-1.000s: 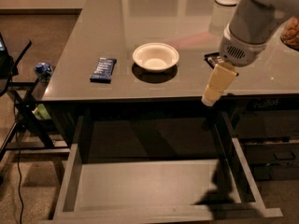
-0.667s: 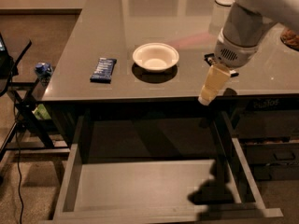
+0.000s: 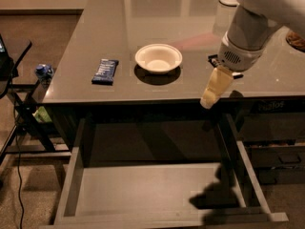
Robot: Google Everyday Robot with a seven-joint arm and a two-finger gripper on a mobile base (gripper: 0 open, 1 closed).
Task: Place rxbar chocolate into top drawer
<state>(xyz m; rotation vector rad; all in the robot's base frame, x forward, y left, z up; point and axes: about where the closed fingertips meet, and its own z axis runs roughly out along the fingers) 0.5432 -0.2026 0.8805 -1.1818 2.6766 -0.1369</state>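
Gripper [image 3: 208, 100] hangs at the table's [image 3: 109, 27] front edge above the open top drawer [image 3: 143, 187] (clenched or released: cannot tell); rxbar chocolate [image 3: 212, 59] lies on the tabletop, partly hidden behind it.

No text can be read. White lettering is seen on the dark blue bar [image 3: 105, 71] at the left of the table [image 3: 109, 27], and faint marks on the right front panel [image 3: 270, 106]; both are illegible. The gripper [image 3: 208, 99] is held over the near right table edge.

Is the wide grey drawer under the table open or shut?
Open: the wide shallow grey drawer is pulled out, its flat bottom showing. The gripper hangs at the front edge of the grey table, right side.
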